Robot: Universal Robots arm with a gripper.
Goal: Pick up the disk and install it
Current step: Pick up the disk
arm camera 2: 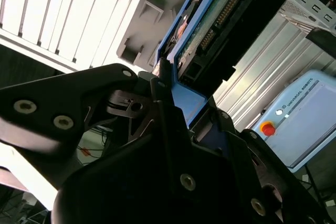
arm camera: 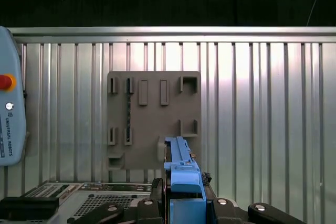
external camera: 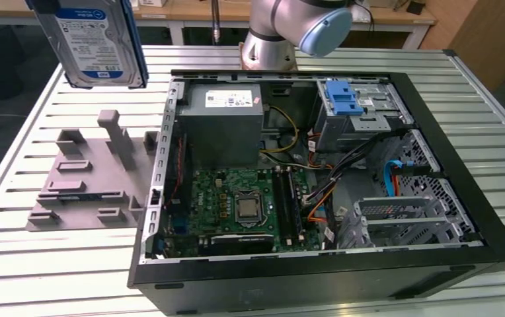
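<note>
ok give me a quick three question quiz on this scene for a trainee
1. True or false: the disk sits inside the computer case.
2. What is the claw shut on? A) the disk B) an orange cable C) nothing
3. Name the thing lying on the table beside the case, on the exterior view's left.

Key: 1 false, it is held up outside the case. 2 A. 3 the grey fixture plate.

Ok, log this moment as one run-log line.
gripper: shut on disk | disk: aloft by grey fixture plate | open computer case: disk not yet inside
</note>
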